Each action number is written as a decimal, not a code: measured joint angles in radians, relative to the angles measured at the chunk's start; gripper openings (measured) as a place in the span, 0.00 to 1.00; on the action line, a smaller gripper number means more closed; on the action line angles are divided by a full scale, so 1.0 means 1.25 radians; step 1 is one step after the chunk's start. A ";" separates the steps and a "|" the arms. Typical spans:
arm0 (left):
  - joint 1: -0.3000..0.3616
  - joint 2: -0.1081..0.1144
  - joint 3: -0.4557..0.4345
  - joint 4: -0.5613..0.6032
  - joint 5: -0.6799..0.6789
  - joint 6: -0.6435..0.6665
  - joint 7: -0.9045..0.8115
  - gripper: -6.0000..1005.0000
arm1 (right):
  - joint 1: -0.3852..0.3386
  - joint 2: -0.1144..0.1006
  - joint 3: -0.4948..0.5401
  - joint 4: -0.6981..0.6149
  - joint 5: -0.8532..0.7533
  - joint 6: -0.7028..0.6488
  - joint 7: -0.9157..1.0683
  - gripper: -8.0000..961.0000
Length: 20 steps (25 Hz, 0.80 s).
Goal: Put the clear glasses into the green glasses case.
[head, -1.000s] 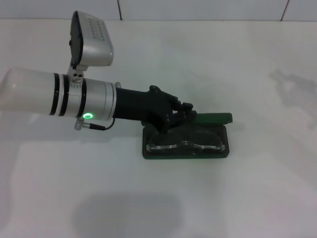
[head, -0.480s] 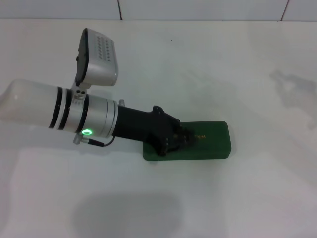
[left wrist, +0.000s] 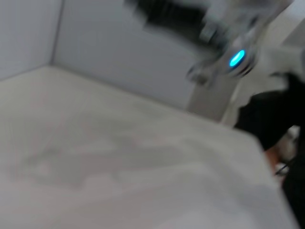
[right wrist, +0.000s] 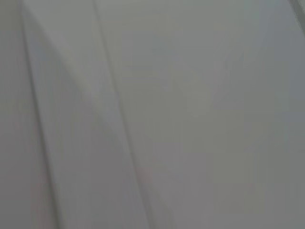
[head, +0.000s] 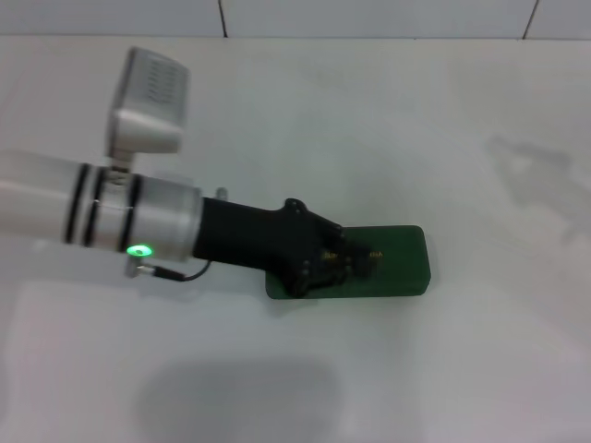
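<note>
On the white table (head: 480, 351), the green glasses case (head: 397, 268) lies flat with its lid down, so the clear glasses cannot be seen in any view. Small gold lettering shows on the lid near the case's middle, just beside the dark tip of the left gripper (head: 355, 261). That gripper reaches in from the case's left end and sits over the left half of the lid, covering the far left corner; whether it presses on the lid or hangs just above it cannot be told from the head view. Its fingers appear as a dark cluster against the green, and whether they are spread or pressed together cannot be told. Behind the gripper, away from the case, the black wrist section joins a silver cylinder with black bands and a small lit green lamp (head: 139, 250), and a grey camera block (head: 150, 103) stands up from that cylinder. The case's right half is bare and lies well apart from a faint grey smudge (head: 531, 171) on the table farther back and to the right of it. The left wrist view shows only a blurred stretch of white table, pale walls and a blue light (left wrist: 237, 58) on some equipment beyond the table. The right gripper is not visible; the right wrist view shows only plain pale grey surfaces.
</note>
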 joint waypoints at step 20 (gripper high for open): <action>0.298 0.088 -0.189 0.181 -0.146 0.346 0.001 0.72 | 0.042 0.021 -0.569 -0.198 -0.077 0.043 0.119 0.55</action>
